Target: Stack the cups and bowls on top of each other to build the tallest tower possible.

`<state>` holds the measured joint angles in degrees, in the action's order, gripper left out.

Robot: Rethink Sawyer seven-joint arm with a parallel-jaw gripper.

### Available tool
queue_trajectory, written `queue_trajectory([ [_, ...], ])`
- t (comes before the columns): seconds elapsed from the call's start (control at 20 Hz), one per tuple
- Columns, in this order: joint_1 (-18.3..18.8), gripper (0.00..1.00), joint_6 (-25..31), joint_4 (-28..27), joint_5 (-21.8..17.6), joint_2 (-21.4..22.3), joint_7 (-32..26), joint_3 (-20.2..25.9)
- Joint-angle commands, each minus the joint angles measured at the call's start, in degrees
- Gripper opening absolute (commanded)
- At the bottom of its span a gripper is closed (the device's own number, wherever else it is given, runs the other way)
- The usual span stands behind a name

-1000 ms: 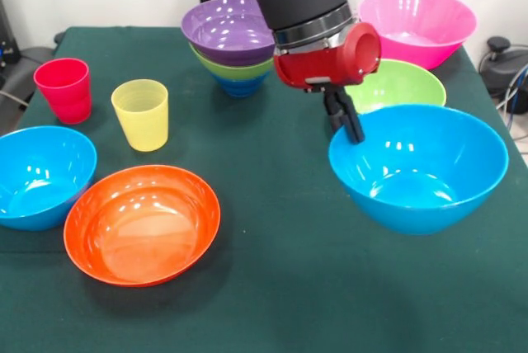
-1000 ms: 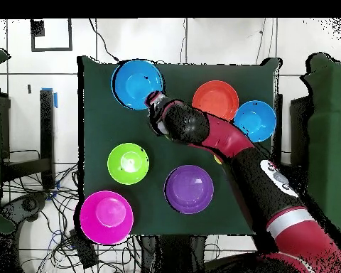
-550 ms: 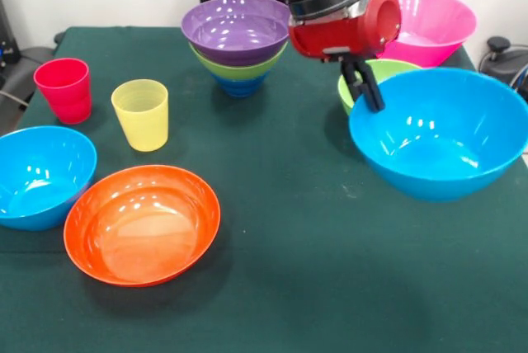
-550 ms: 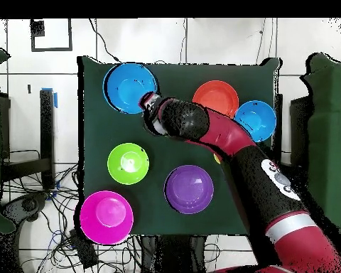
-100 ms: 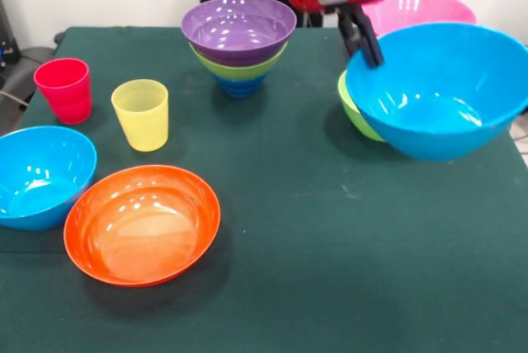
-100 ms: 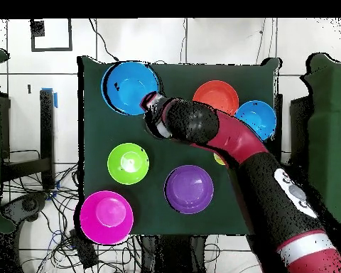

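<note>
Gripper pinched on rim of glossy light blue plastic bowl, lifted and tilted at right.
Count: two cups, eight bowls; three nest far centre, purple bowl topmost.

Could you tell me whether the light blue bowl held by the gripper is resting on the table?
No, the glossy light blue plastic bowl hangs tilted from the gripper, clear of the table.

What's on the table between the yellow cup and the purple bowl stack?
Nothing: in the front view, only bare green cloth lies between the yellow cup and the stack topped by the purple bowl.
</note>
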<state>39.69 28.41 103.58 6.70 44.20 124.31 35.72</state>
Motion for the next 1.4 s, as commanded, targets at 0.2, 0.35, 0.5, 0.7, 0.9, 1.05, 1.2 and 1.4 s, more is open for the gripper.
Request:
queue_trajectory([
  [0.2, 3.3, 0.0, 4.4, 7.6, 1.3, 6.9, -0.1, 4.5],
  [0.35, 5.2, 0.0, 3.9, 9.7, 1.1, 8.5, -1.0, 5.9],
  [0.5, 6.0, 0.0, 3.2, 11.3, 0.4, 9.8, -1.2, 6.5],
  [0.7, 7.3, 0.0, 3.4, 13.4, 0.2, 11.6, -1.2, 7.4],
  [0.9, 8.7, 0.0, 2.8, 14.7, -0.6, 12.1, -2.0, 8.3],
  [1.05, 9.2, 0.0, 2.4, 15.7, -0.9, 12.6, -2.0, 8.7],
  [1.2, 9.3, 0.0, 3.0, 15.4, -1.1, 12.9, -2.1, 8.8],
  [1.4, 9.5, 0.0, 3.0, 15.7, -1.6, 13.3, -2.1, 8.8],
])
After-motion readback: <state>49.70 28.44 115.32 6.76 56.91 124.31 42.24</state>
